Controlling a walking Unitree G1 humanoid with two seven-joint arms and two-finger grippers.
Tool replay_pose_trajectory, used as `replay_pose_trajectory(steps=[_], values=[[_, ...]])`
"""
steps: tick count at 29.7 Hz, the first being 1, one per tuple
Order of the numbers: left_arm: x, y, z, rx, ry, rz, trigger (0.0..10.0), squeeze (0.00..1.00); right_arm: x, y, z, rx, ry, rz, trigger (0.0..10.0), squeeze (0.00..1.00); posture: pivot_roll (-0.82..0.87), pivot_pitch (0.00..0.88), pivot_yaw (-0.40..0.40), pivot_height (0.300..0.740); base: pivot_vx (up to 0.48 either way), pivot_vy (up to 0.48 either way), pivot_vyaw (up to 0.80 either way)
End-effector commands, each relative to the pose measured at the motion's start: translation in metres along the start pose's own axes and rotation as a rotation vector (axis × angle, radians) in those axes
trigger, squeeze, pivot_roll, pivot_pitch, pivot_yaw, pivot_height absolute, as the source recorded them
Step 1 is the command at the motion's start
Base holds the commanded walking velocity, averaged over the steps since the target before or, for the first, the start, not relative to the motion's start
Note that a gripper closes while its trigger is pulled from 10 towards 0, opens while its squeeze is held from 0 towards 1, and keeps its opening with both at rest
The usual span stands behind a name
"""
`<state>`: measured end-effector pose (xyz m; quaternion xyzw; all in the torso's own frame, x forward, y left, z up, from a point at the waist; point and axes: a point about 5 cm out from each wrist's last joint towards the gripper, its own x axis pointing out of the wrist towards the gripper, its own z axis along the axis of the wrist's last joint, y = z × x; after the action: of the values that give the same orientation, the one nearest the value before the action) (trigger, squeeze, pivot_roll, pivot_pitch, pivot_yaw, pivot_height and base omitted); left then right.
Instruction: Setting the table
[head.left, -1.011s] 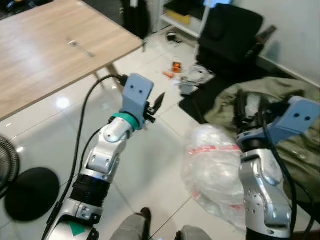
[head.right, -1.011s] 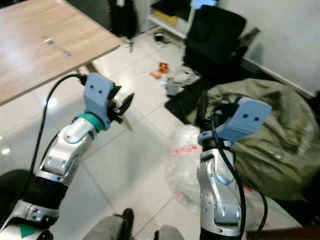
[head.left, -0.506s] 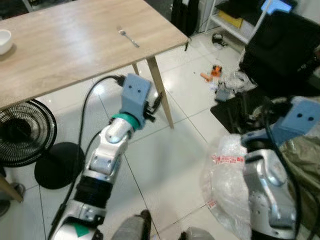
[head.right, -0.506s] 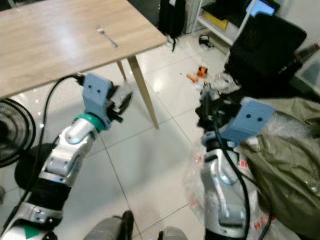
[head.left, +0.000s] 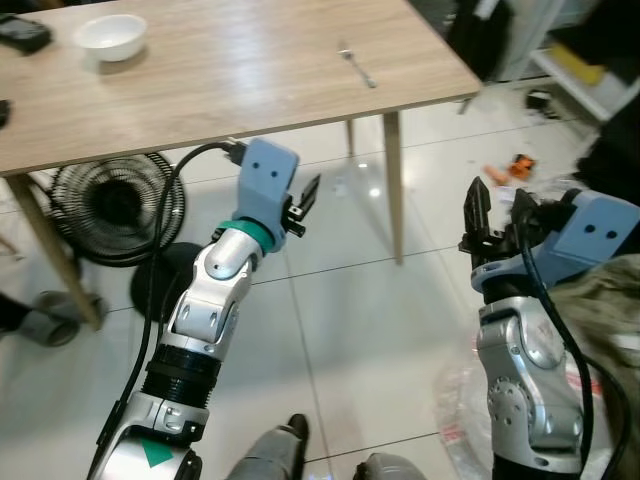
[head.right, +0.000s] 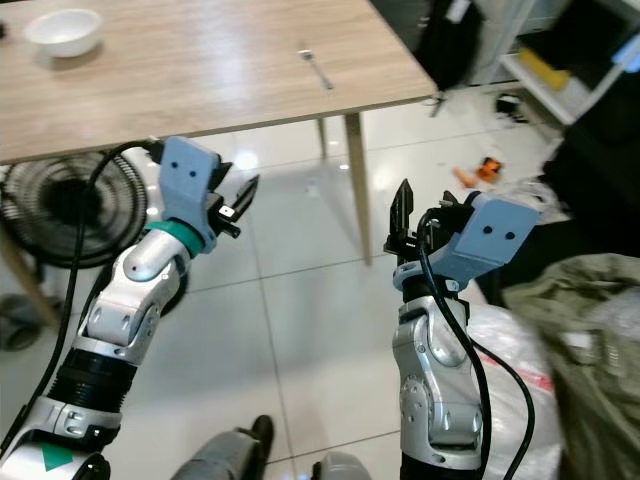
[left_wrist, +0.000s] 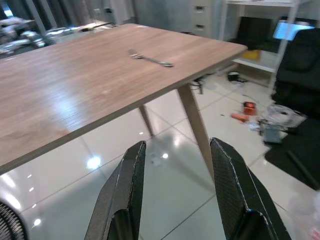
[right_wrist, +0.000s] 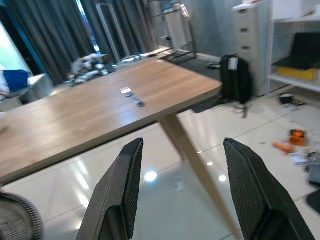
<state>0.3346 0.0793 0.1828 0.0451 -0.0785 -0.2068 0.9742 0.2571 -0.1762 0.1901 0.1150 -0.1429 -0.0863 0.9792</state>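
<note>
A fork (head.left: 357, 67) and a white bowl (head.left: 111, 36) lie well apart on the wooden table (head.left: 220, 90), a fan (head.left: 116, 205) beneath it, while the left gripper (head.left: 303, 200) and right gripper (head.left: 494, 222), both raised over the tiled floor (head.left: 340, 330), hold their fingers apart and empty.

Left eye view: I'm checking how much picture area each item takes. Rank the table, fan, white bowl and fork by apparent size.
1. Wooden table, largest.
2. Black fan, partly hidden under the table.
3. White bowl.
4. Fork, smallest.
</note>
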Motion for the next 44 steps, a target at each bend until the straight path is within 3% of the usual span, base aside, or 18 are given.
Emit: replay_pose_trajectory(steps=[1,8,21,30,33,35,36,38,39,44], values=[[-0.001,0.002,-0.006,0.019,0.025,0.011,10.0,0.0,-0.001,0.003,-0.002,0.006,0.007,0.013,10.0,0.0,0.0,0.0,0.083,0.74,0.356,0.0,0.51],[0.001,0.005,-0.006,0.018,0.027,0.032,10.0,0.0,0.001,0.002,0.005,0.043,-0.042,-0.013,10.0,0.0,0.0,0.0,0.084,0.74,0.411,0.0,0.15],[0.002,0.005,-0.005,0.014,0.023,0.034,10.0,0.0,0.001,-0.004,0.011,0.019,-0.083,-0.07,10.0,0.0,0.0,0.0,0.083,0.74,0.432,0.0,0.0],[0.003,0.004,-0.005,0.012,0.023,0.03,10.0,0.0,0.002,-0.018,0.016,-0.012,-0.123,-0.161,10.0,0.0,0.0,0.0,0.086,0.74,0.435,0.0,0.0],[0.004,0.004,-0.003,0.017,0.016,0.016,10.0,0.0,0.003,-0.02,0.017,-0.084,-0.116,-0.118,10.0,0.0,0.0,0.0,0.087,0.74,0.431,0.0,0.0],[0.005,0.008,0.001,0.029,0.003,-0.001,10.0,0.0,0.003,-0.018,0.016,-0.236,-0.096,-0.01,10.0,0.0,0.0,0.0,0.089,0.74,0.433,0.0,0.0],[0.005,0.008,0.001,0.029,0.003,-0.001,10.0,0.0,0.003,-0.018,0.016,-0.236,-0.096,-0.01,10.0,0.0,0.0,0.0,0.089,0.74,0.431,0.0,0.0],[0.004,0.02,0.006,0.082,-0.014,-0.023,10.0,0.0,0.005,-0.022,0.01,-0.39,-0.044,0.109,10.0,0.0,0.01,0.0,0.079,0.74,0.431,0.0,0.0],[0.003,0.024,0.007,0.102,-0.017,-0.03,10.0,0.0,0.006,-0.025,0.008,-0.425,-0.026,0.137,10.0,0.0,0.01,0.0,0.079,0.74,0.431,0.0,0.0],[-0.001,0.039,0.01,0.161,-0.026,-0.036,10.0,0.0,0.019,-0.035,0.004,-0.49,0.036,0.265,10.0,0.0,0.04,0.0,0.043,0.74,0.433,0.0,0.0]])
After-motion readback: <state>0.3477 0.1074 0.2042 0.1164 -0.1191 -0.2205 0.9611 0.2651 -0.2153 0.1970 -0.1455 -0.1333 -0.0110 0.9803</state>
